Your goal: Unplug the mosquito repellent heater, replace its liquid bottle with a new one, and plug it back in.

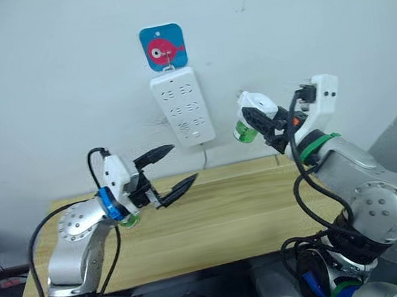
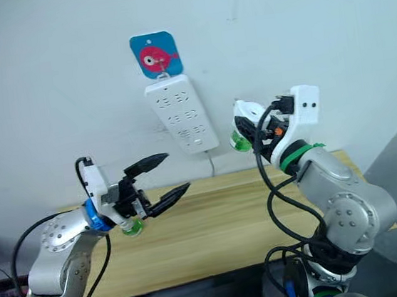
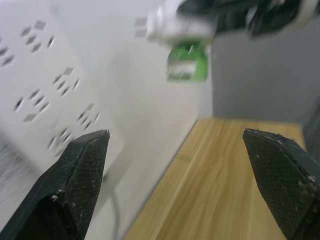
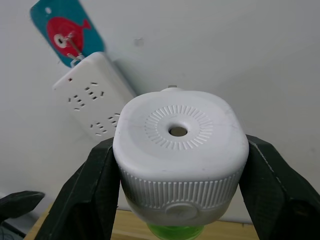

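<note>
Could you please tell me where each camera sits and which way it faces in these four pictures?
Left eye view: on the head, looking forward and down at the long white power strip on the wall; both arms show.
Right eye view: its stereo twin, same scene.
Left wrist view: on the left wrist, between open black fingers.
Right wrist view: on the right wrist, its gripper clamps the white rounded plastic heater.
Both wrist views share heater and strip.

White wall [image 1: 46,72] — light wooden table [image 1: 229,224] set against it
</note>
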